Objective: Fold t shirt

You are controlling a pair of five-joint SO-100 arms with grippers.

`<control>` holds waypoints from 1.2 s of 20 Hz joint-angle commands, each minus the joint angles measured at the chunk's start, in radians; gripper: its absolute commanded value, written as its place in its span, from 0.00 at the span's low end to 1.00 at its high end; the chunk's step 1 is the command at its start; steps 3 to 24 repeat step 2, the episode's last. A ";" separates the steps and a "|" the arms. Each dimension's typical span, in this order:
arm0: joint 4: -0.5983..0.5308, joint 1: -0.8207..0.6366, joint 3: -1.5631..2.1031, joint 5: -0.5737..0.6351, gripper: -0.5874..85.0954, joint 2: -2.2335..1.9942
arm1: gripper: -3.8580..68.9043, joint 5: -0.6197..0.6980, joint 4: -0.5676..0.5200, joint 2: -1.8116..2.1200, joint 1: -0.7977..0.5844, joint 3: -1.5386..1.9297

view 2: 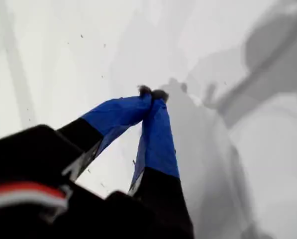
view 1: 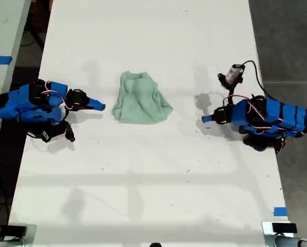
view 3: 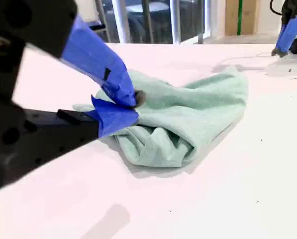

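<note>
Both claws are shut and empty; exterior view: my second gripper [view 1: 102, 107] left of the t shirt [view 1: 141, 99], my first gripper [view 1: 204, 119] right, apart; first wrist view: tips [view 2: 152, 92] meet over bare table [view 2: 49, 59]; second wrist view alone shows the crumpled mint folds.

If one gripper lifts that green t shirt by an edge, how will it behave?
Probably floppy: the t shirt lies crumpled in soft folds on the table, so it would likely drape and sag from one pinch point. It looks thin and light, so a push may bunch it instead of sliding it whole. It seems unlikely to roll or break.
</note>
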State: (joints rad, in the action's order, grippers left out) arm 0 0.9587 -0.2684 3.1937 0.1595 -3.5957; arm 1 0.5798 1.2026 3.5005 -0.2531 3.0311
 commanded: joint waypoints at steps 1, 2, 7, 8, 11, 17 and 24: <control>0.005 0.000 0.002 -0.015 0.00 -0.006 | 0.05 0.040 -0.035 0.008 -0.017 0.028; 0.005 0.008 0.003 -0.014 0.00 -0.006 | 0.08 0.035 -0.035 0.008 -0.018 0.034; 0.005 0.008 0.003 -0.014 0.00 -0.006 | 0.08 0.035 -0.035 0.008 -0.018 0.034; 0.005 0.008 0.003 -0.014 0.00 -0.006 | 0.08 0.035 -0.035 0.008 -0.018 0.034; 0.005 0.008 0.003 -0.014 0.00 -0.006 | 0.08 0.035 -0.035 0.008 -0.018 0.034; 0.005 0.008 0.003 -0.014 0.00 -0.006 | 0.08 0.035 -0.035 0.008 -0.018 0.034; 0.005 0.008 0.003 -0.014 0.00 -0.006 | 0.08 0.035 -0.035 0.008 -0.018 0.034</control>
